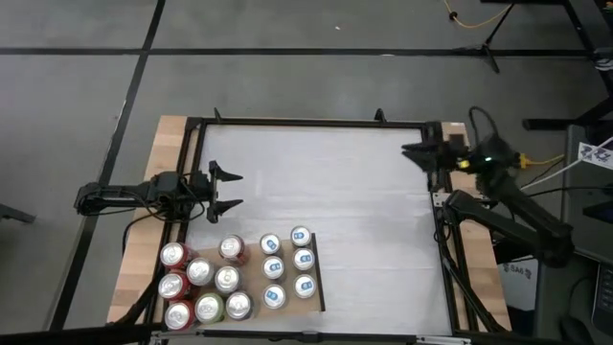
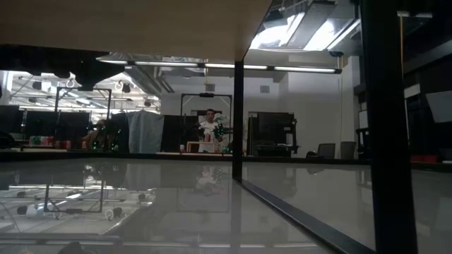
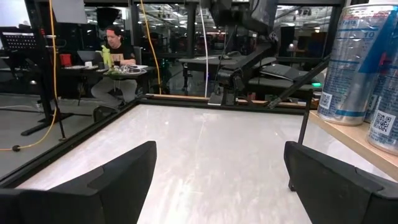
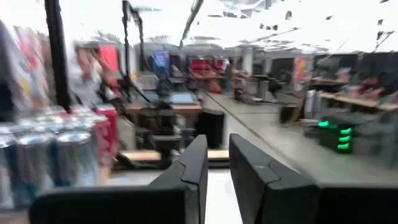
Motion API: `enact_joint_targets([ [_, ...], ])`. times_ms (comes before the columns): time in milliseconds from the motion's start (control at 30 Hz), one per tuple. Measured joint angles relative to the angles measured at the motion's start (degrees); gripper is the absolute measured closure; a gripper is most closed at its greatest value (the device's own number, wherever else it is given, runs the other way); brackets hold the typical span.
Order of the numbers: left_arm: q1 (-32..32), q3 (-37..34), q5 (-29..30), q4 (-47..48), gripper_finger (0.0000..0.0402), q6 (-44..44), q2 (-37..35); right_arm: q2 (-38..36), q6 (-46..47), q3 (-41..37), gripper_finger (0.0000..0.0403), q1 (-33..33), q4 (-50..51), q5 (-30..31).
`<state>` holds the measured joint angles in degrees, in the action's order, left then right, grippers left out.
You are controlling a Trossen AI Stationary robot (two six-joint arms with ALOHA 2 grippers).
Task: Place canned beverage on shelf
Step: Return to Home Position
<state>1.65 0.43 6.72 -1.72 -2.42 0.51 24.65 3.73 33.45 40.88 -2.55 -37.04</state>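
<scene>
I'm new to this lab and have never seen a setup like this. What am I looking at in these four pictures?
It is a robot with two dark arms working at a white table. The high view looks straight down. The low view looks level across the tabletop. The two wrist views come from a camera on each arm. The left gripper hangs open beside the wooden shelf. The right gripper is shut, near the table's right edge. Neither holds anything. On the shelf stand blue cans, red cans and silver cans, set in rows.
</scene>
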Motion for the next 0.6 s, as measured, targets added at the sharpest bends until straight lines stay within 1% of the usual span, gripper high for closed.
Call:
enact_joint_targets([
  [67,0.0,0.0,0.0,0.0,0.0054,0.0,0.0,-0.38,6.06,-5.81,0.0347,-0.02,-6.03,-0.62],
  [133,0.0,0.0,0.0,0.0,0.0054,0.0,0.0,-0.29,11.6,-10.02,0.0347,0.0,-7.64,-2.89],
  [200,0.0,0.0,0.0,-0.01,0.0054,0.0,0.0,-0.25,14.36,-13.11,0.0347,0.03,-7.5,-4.98],
  [267,0.0,0.0,0.01,0.0,0.0054,0.0,0.0,-0.33,15.34,-15.56,0.0347,0.02,-7.3,-6.09],
  [333,0.0,0.0,0.02,0.0,0.0054,0.0,0.0,-0.21,15.43,-17.16,0.0347,0.02,-6.79,-5.94],
  [400,0.0,0.0,0.02,0.0,0.0054,0.02,0.0,-0.03,15.83,-17.99,0.0347,0.03,-5.69,-5.09],
  [500,0.0,0.0,0.02,0.0,0.0054,0.02,0.0,-0.08,18.33,-18.14,0.0347,0.03,-4.32,-5.78],
  [600,0.0,0.0,0.02,0.0,0.0054,0.01,0.0,-0.17,15.56,-18.14,0.0347,0.01,-4.26,-7.89],
])
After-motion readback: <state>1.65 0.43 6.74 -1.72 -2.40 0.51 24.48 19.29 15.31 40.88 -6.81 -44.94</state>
